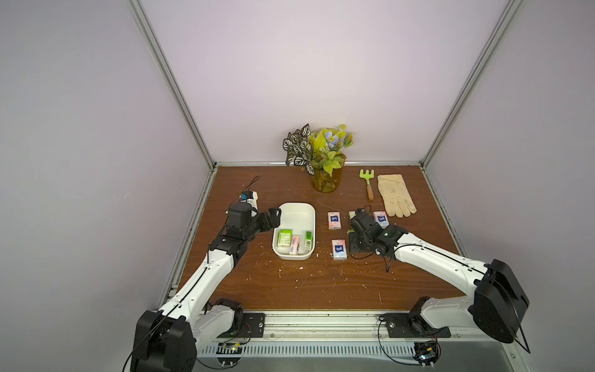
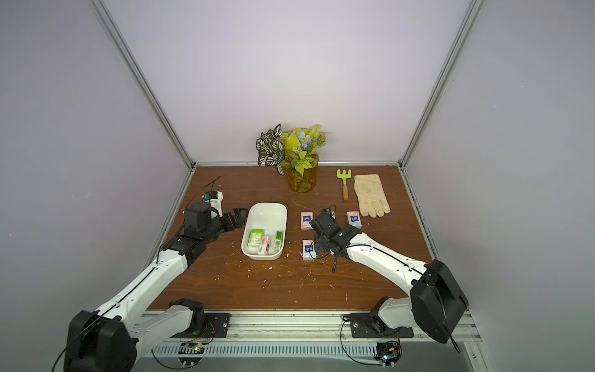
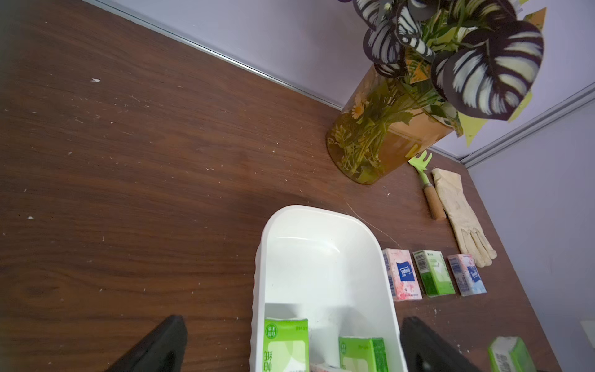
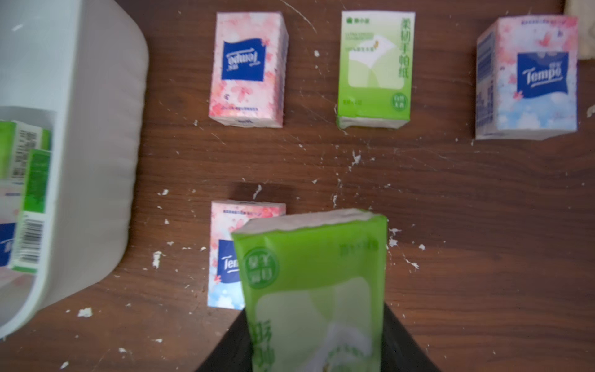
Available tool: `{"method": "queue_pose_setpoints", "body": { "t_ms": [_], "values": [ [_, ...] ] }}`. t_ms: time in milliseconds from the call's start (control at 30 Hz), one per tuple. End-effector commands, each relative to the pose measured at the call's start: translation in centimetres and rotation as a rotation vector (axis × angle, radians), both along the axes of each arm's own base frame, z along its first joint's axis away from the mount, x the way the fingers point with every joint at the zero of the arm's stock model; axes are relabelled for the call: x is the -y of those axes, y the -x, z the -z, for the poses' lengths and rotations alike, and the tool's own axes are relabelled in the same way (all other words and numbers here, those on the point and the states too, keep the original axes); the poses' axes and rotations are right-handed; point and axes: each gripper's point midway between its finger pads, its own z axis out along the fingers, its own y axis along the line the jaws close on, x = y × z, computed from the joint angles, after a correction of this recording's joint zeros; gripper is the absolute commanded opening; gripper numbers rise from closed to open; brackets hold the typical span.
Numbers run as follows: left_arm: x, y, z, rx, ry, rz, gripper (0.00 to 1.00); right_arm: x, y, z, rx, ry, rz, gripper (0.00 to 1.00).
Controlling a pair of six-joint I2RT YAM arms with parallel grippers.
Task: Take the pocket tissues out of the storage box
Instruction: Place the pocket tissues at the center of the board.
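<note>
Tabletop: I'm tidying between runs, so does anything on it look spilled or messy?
Yes. Small white flecks litter the brown table in front of the storage box and among the pocket tissues laid beside it, like shredded paper or crumbs. They don't belong to the task. Nothing else looks spilled.

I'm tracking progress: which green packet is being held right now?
The green packet clamped in the right gripper; two others sit in the white box, one on the table.
</note>
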Motion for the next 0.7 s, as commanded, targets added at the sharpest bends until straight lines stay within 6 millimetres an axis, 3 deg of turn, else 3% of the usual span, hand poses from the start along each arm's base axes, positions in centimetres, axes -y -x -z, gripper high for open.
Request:
{"method": "queue_pose_setpoints", "body": {
  "t_ms": [0, 333, 667],
  "values": [
    [-0.4, -0.2, 0.0, 0.003, 0.012, -0.013, 1.0, 0.7, -0.3, 0.3, 0.016, -0.023, 0.061, 0.51],
    [-0.3, -0.2, 0.0, -0.003, 0.011, -0.011, 1.0, 2.6, 0.0, 3.7, -0.047, 0.014, 0.076, 0.51],
    [-0.3, 0.0, 0.8, -0.03, 0.002, -0.007, 1.0, 2.1, -0.4, 5.5, -0.1, 0.048, 0.03, 0.51]
  ]
}}
